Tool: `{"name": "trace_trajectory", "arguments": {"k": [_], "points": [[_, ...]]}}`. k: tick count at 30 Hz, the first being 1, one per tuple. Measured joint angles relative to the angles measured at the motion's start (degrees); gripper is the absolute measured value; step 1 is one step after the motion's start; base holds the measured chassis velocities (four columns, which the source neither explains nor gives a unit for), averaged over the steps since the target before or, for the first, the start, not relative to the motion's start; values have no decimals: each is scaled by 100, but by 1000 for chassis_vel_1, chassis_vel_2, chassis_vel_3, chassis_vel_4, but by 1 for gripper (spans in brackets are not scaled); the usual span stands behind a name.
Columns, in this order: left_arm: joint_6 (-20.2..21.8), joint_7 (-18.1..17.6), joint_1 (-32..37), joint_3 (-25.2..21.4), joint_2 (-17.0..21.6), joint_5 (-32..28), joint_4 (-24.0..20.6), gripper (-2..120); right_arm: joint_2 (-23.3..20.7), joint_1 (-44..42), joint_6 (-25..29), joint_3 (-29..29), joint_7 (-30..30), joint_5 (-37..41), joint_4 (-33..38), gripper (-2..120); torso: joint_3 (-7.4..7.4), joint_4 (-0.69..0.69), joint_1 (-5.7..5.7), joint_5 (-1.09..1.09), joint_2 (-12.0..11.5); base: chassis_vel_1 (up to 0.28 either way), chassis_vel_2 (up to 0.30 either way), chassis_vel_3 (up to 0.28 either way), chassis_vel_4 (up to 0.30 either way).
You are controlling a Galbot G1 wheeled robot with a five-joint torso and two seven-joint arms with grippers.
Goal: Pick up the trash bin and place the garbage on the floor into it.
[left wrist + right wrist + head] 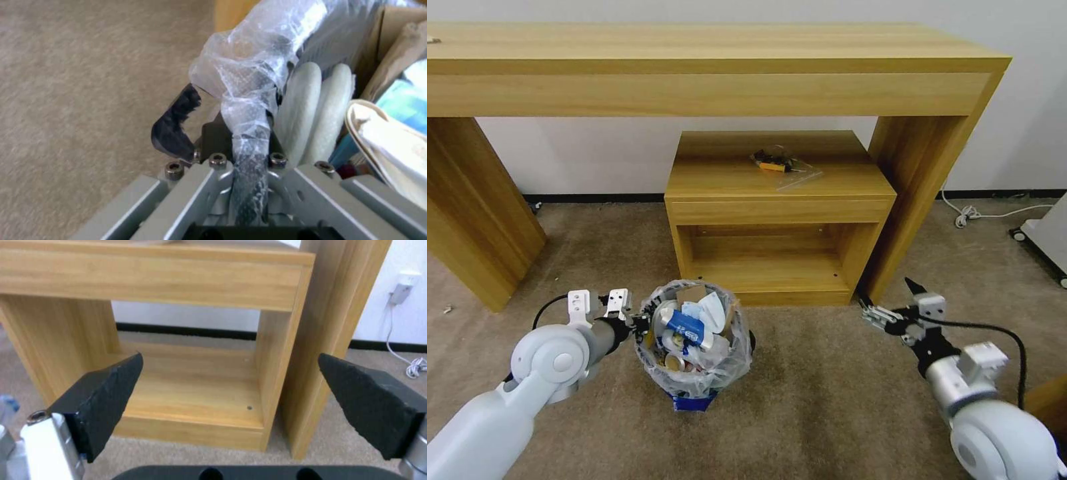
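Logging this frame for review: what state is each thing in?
trash bin: upright above the carpet, full
garbage: piled inside the bin
left pincer: shut on the bin's rim
right pincer: open, empty, near the small cabinet

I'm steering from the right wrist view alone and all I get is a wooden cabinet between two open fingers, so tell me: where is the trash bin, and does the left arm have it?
Observer: The trash bin hangs above the carpet in front of the small cabinet, on the robot's left side.
Operator: And the left arm?
Observer: The left gripper is shut on the bin's rim, pinching the clear bag there.
Operator: What's inside?
Observer: It is piled high: white slippers, cardboard, a blue-white packet.
Operator: Where is my gripper?
Observer: The right gripper hangs open, off to the bin's right.
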Motion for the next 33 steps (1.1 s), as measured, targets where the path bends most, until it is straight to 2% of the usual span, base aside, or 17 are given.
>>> {"name": "trace_trajectory", "arguments": {"k": [14,19,22,31,33], "points": [[0,32,-201,-319,-713,90,964,0,-7,204,-124,-84,192,33,44,100,1,-1,0,0,0,0,0,0,0],[0,129,-235,-435,-761,32,1196,0,-43,204,-154,-83,226,69,56,100,1,0,0,0,0,0,0,0,0],[-4,322,-183,-534,-791,110,1339,0,-109,240,-189,-59,266,164,56,100,1,-1,0,1,0,0,0,0,0],[-22,421,-149,-556,-788,206,1422,0,-170,401,-261,-89,336,310,-12,100,0,0,0,3,1,0,0,0,0],[-21,400,-161,-532,-788,233,1424,10,-156,407,-266,-111,343,314,-24,100,0,1,0,2,1,0,0,0,0]]}}
